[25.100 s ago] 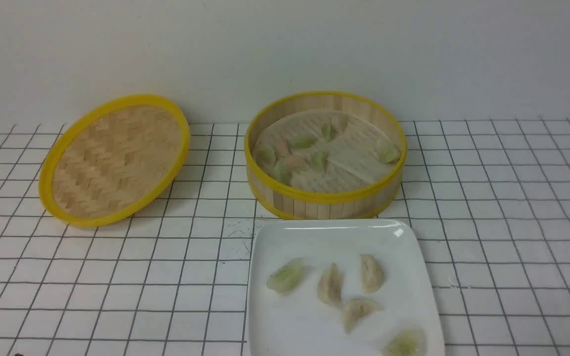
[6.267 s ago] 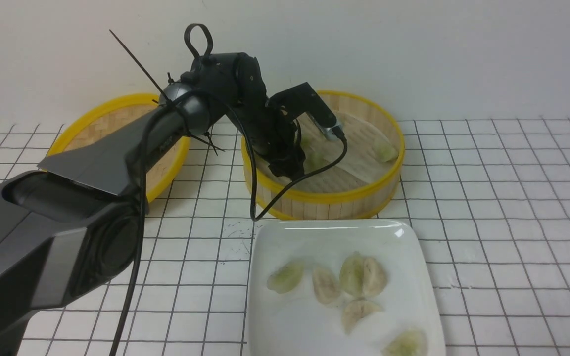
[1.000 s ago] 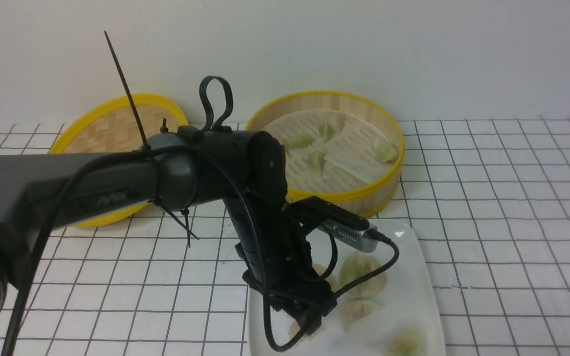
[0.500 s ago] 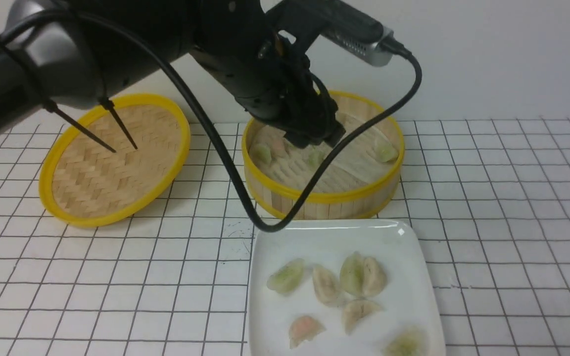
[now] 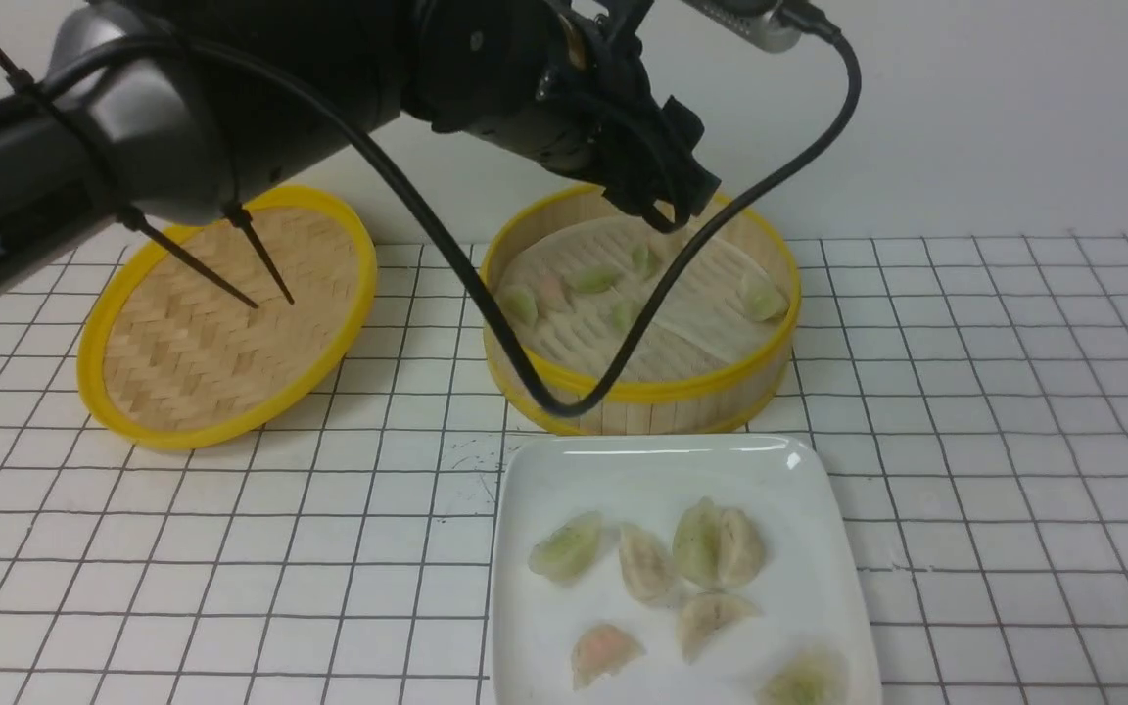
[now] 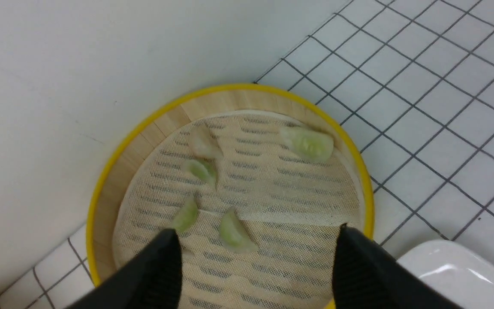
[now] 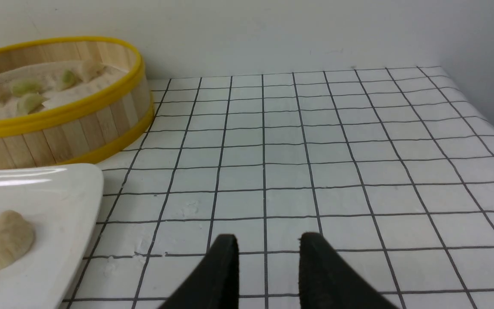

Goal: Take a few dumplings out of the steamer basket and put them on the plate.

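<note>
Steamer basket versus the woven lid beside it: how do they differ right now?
The steamer basket has a tall slatted wall; the lid is shallow and woven. The basket sits flat; the lid looks tilted. The basket holds dumplings on a liner; the lid shows bare weave. Both are round with yellow rims.

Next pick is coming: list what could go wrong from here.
The black cable hangs down by the front rim of the steamer basket and might snag or drag it. The open left gripper hangs over closely spaced dumplings and may pinch two. The plate is crowded; the next may land on another.
</note>
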